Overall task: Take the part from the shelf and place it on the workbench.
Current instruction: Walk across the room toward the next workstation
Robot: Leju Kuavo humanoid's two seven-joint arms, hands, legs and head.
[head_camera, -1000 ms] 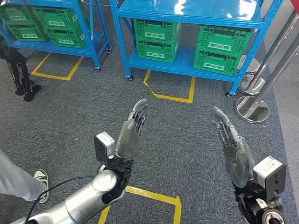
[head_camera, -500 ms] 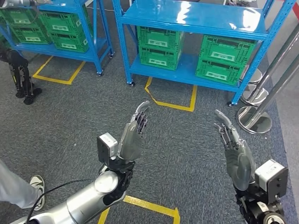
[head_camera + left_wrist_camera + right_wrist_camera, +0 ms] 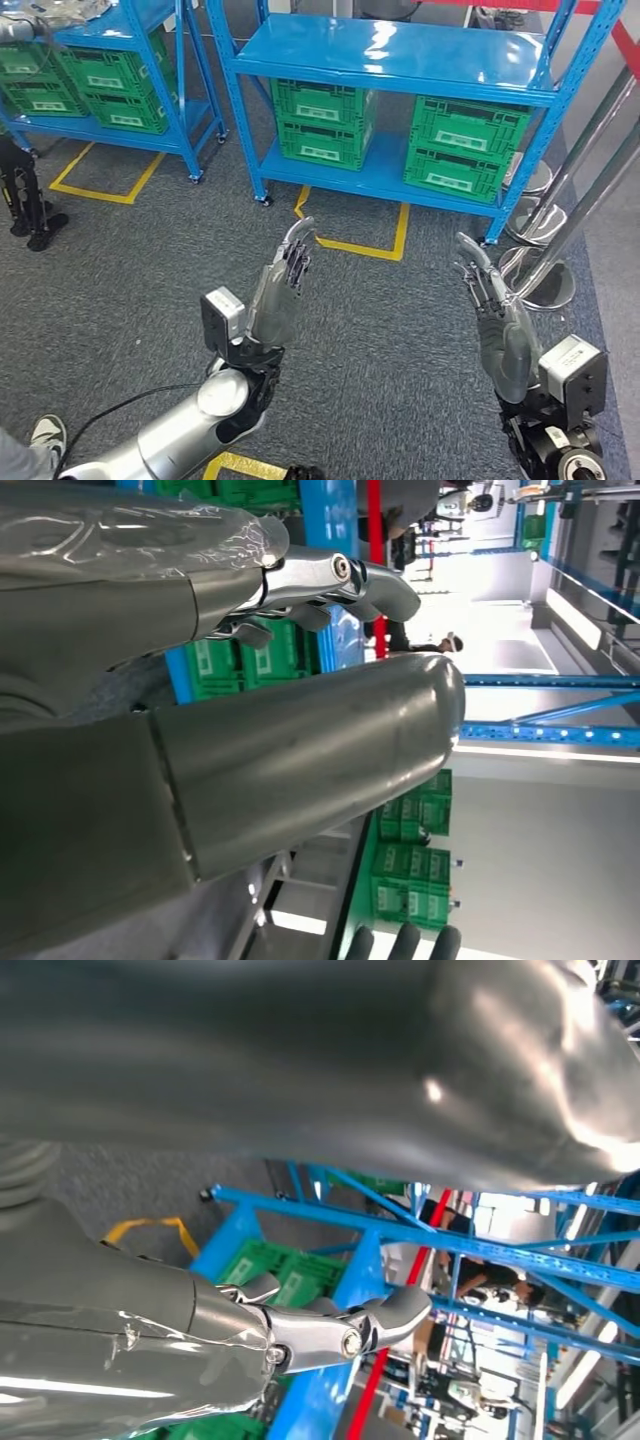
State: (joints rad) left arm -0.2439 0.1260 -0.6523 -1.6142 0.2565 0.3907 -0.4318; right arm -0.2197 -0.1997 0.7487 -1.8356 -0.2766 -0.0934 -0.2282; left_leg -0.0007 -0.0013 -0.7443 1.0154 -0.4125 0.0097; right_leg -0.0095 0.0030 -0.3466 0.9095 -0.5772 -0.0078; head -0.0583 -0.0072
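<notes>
Both my hands are raised over the grey carpet with fingers spread and nothing in them. In the head view my left hand (image 3: pixel 281 290) is at the centre and my right hand (image 3: pixel 498 320) at the right, palms facing each other. The left wrist view shows my left hand (image 3: pixel 226 730) bare, and the right wrist view shows my right hand (image 3: pixel 226 1340) the same way. Ahead stands a blue shelf (image 3: pixel 392 50) whose glossy top deck is bare. Grey items (image 3: pixel 45 15) lie on top of a second blue shelf at the far left; I cannot tell what they are.
Green crates (image 3: pixel 321 120) (image 3: pixel 460 145) stand on the near shelf's lower deck. Yellow floor tape (image 3: pixel 355 245) marks the carpet before it. Slanted metal poles on round bases (image 3: pixel 540 285) stand at the right. A dark stand (image 3: pixel 23 200) is at the left, a person's shoe (image 3: pixel 47 432) at the lower left.
The camera has moved: the shelves now sit lower and further left in the picture, and the shoe has slid toward the lower left corner. Both hands keep the same raised, spread pose.
</notes>
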